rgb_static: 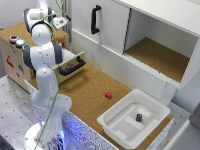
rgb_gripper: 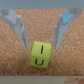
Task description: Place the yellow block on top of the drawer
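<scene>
The yellow block (rgb_gripper: 41, 55), a small cube with black marks, rests on a cork-brown surface in the wrist view. My gripper (rgb_gripper: 40, 44) is open, with the block well below the fingers. In the exterior view my gripper (rgb_static: 60, 22) hangs over the cork-brown top (rgb_static: 22, 29) of the low wooden cabinet. The block itself is hidden there. The drawer (rgb_static: 73, 65) with its black bar handle stands pulled out below.
A small red cube (rgb_static: 108, 95) lies on the cork table. A white bin (rgb_static: 125, 131) at the exterior view's right holds a dark purple cube (rgb_static: 139, 117). The big white cupboard (rgb_static: 112, 30) with a vertical black handle stands behind. Coloured buttons (rgb_static: 16, 40) sit on the cabinet.
</scene>
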Controlling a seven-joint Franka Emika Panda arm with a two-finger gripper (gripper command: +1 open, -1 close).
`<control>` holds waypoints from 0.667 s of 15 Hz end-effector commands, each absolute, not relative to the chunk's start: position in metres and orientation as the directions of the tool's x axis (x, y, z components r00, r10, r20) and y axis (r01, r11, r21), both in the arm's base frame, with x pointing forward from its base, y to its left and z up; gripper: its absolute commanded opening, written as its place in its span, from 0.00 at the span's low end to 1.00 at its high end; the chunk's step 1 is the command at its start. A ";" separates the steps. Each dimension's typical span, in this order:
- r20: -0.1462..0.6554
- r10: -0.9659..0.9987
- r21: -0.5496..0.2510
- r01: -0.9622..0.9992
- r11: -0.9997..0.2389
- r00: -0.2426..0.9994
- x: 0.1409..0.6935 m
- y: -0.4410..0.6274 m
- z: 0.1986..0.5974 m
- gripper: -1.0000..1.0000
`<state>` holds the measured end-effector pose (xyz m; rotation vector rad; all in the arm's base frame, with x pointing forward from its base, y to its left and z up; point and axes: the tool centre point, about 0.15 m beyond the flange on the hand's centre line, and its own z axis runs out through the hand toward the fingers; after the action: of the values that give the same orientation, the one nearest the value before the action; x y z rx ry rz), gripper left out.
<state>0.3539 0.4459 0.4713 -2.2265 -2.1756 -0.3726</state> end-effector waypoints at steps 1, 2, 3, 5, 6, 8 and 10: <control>0.165 0.986 0.102 0.994 -0.025 0.008 0.364 0.457 0.511 1.00; 0.164 0.986 0.111 0.994 -0.013 -0.005 0.362 0.457 0.517 1.00; 0.155 0.988 0.136 0.991 0.001 -0.022 0.360 0.455 0.522 1.00; 0.166 0.984 0.150 0.988 0.039 -0.065 0.354 0.450 0.527 1.00; 0.169 0.982 0.147 0.987 0.057 -0.082 0.351 0.447 0.526 1.00; 0.179 0.977 0.142 0.986 0.087 -0.112 0.344 0.440 0.522 1.00; 0.194 0.976 0.147 0.987 0.068 -0.096 0.341 0.427 0.521 1.00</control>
<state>0.3472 0.4432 0.5135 -2.1390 -2.2584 -0.4099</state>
